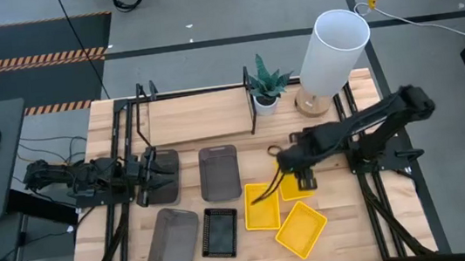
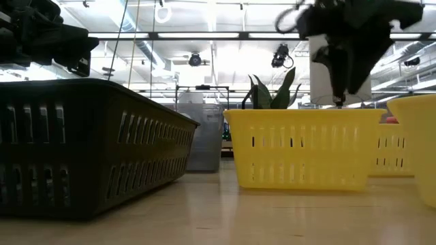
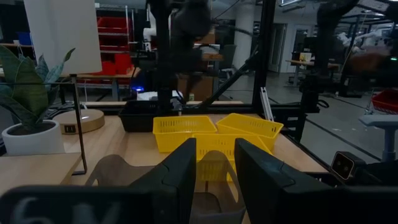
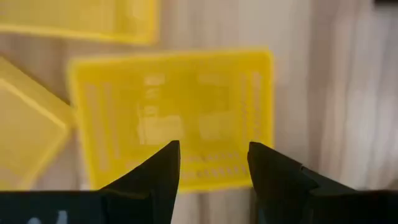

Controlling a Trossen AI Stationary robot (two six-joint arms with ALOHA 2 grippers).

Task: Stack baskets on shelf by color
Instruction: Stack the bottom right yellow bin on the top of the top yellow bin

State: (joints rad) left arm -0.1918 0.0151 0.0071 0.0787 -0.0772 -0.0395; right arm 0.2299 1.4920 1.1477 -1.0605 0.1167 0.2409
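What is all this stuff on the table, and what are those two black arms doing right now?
Yellow baskets: three, bright yellow, clustered on the table's right half; one, one nearest the front edge, one partly under the right arm.
Grey baskets: three, dark grey; one mid-table, one front left, one at the left arm's tip.
Black baskets: two; one front centre, one back right under the right arm.
Shelf: one, light wood with black posts, along the back.
Plant pot: one, white, green leaves, by the shelf's right end.
Lamp: one, white shade, round wooden base, back right.
Left pincer: at the grey basket on the left.
Right pincer: open, above a yellow basket.
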